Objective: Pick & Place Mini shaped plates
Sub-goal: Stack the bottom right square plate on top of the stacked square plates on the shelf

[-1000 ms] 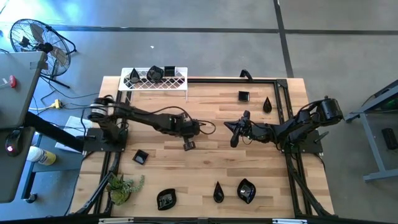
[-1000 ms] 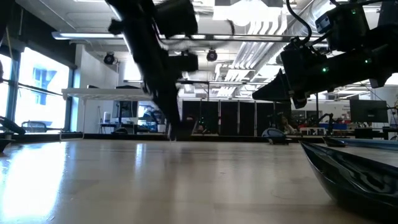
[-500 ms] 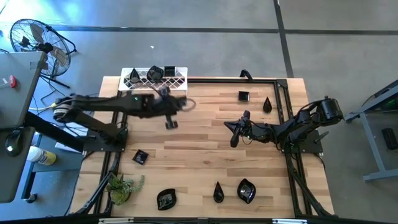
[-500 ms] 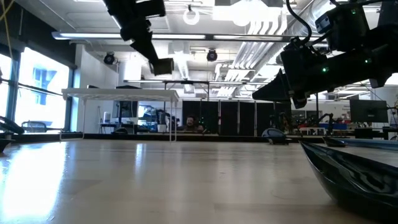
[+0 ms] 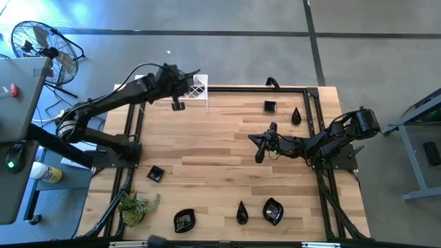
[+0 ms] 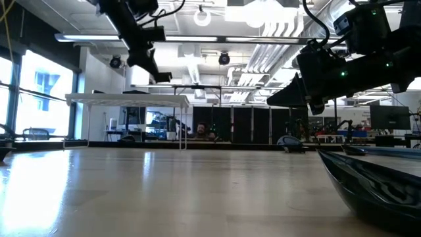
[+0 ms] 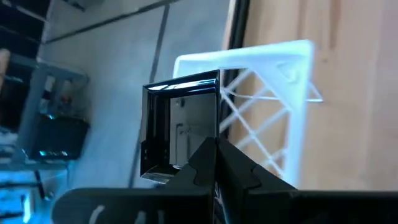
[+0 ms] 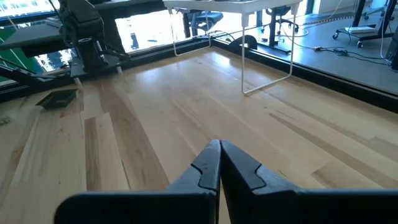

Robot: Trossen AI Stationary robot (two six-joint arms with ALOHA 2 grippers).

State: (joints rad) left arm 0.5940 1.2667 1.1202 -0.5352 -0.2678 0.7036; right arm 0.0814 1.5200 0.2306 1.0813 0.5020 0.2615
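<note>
Left claw [image 5: 178, 105] is gripping a square plate [image 7: 180, 127], hovering by the rack [image 5: 199, 88], upper left; contact unclear. Right claw [image 5: 259, 157] is idling closed, mid-counter [image 5: 220, 179].

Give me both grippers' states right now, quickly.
Left gripper: shut on a square black plate, raised by the white wire rack.
Right gripper: shut, holding nothing, over the table's middle.
</note>
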